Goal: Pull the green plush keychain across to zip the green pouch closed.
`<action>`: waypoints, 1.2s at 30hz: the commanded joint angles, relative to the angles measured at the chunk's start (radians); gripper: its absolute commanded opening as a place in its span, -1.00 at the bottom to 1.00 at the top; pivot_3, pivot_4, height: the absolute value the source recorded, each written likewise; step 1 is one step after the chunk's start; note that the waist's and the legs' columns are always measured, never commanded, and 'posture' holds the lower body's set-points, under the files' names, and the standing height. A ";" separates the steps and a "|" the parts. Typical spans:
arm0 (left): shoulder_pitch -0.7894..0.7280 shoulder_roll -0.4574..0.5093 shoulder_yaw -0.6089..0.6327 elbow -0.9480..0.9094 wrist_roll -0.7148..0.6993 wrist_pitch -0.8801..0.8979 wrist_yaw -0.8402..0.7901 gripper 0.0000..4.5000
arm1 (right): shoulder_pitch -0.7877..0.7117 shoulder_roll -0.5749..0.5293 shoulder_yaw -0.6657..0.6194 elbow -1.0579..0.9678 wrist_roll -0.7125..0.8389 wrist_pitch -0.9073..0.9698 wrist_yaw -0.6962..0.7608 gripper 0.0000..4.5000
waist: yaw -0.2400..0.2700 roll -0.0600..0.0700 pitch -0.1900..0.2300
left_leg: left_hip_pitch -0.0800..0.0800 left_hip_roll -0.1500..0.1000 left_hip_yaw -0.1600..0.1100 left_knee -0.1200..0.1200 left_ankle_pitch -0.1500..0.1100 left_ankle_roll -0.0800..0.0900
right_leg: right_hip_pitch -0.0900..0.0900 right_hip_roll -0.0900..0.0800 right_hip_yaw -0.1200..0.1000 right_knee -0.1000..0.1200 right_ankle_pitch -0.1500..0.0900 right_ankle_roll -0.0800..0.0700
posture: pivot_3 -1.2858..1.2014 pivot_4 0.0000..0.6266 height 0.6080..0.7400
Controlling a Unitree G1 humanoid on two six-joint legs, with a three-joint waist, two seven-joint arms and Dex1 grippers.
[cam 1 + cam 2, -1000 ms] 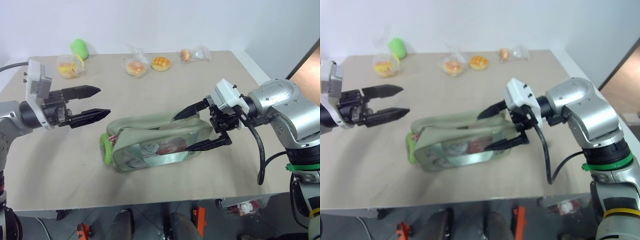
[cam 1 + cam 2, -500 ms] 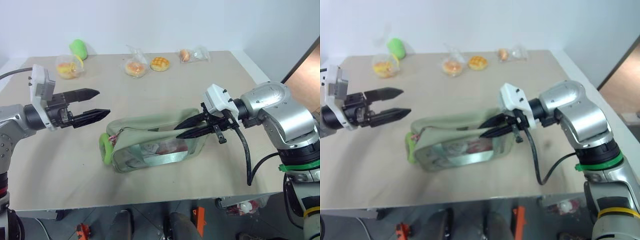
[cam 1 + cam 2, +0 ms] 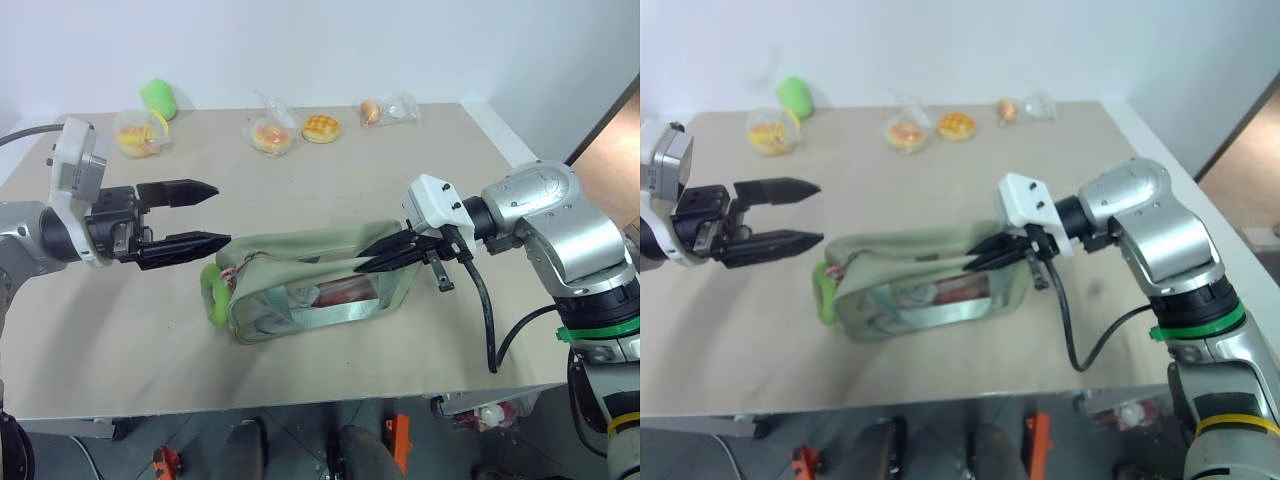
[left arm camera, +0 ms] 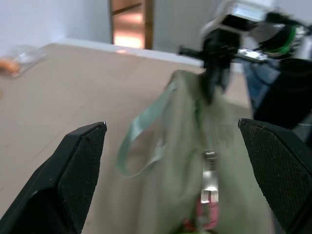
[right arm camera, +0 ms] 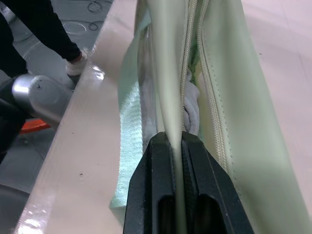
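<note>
The green pouch (image 3: 310, 285) stands upright in the middle of the tan table (image 3: 120, 340), clear window toward me. The green plush keychain (image 3: 211, 293) hangs at its left end. My right gripper (image 3: 362, 261) is shut on the pouch's upper fabric edge near the right end; in the right wrist view the fingers (image 5: 158, 170) pinch that pale green edge beside the zipper track. My left gripper (image 3: 221, 213) is open, just above and left of the keychain, with nothing between its fingers (image 4: 73, 170). The pouch (image 4: 185, 161) lies ahead of it.
Along the table's back edge sit bagged buns (image 3: 139, 133) (image 3: 272, 135), a loose bun (image 3: 322, 127), another small bag (image 3: 385, 109) and a bright green egg-shaped plush (image 3: 158, 97). The table's front edge runs close below the pouch.
My right gripper, open around the pouch's right end a second ago, has shut on its upper edge. My left gripper has shifted right, closer to the pouch's left end.
</note>
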State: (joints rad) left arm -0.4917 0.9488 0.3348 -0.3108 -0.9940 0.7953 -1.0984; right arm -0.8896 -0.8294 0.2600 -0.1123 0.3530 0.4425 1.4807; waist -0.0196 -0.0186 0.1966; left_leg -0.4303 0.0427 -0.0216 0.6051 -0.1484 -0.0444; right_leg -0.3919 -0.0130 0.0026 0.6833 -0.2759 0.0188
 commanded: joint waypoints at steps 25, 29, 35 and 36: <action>-0.014 -0.036 0.116 0.083 -0.149 0.016 0.107 1.00 | -0.335 0.153 -0.015 0.411 -0.176 -0.144 -0.062 -0.98 | -0.002 -0.001 0.001 | -0.008 0.006 0.010 0.000 0.000 0.000 | -0.016 0.008 0.014 0.001 0.008 -0.005 | 0.03 -0.52 1.00; -0.026 -0.042 0.141 0.132 -0.169 0.022 0.124 1.00 | -0.304 0.151 -0.016 0.375 -0.167 -0.140 -0.038 -0.98 | -0.002 -0.001 0.001 | -0.008 0.006 0.011 0.000 0.000 0.000 | -0.016 0.009 0.014 0.001 0.008 -0.004 | 0.03 -0.52 1.00; -0.039 -0.038 0.161 0.166 -0.183 0.034 0.135 1.00 | -0.281 0.162 -0.024 0.358 -0.164 -0.127 -0.049 -0.98 | -0.002 -0.001 0.001 | -0.008 0.007 0.012 0.001 0.000 0.000 | -0.016 0.010 0.014 0.001 0.008 -0.003 | 0.03 -0.52 1.00; -0.038 -0.036 0.159 0.163 -0.183 0.035 0.133 1.00 | -0.279 0.164 -0.026 0.355 -0.163 -0.126 -0.052 -0.98 | -0.002 -0.001 0.001 | -0.008 0.008 0.012 0.001 0.000 0.000 | -0.016 0.010 0.014 0.001 0.008 -0.002 | 0.03 -0.52 1.00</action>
State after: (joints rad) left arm -0.5100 0.9031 0.4609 -0.1340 -1.1593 0.8324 -0.9650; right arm -1.1551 -0.6670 0.2749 0.2778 0.1704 0.3230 1.4354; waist -0.0217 -0.0198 0.1973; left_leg -0.4380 0.0507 -0.0100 0.6064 -0.1483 -0.0443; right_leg -0.4077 -0.0030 0.0171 0.6840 -0.2674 0.0165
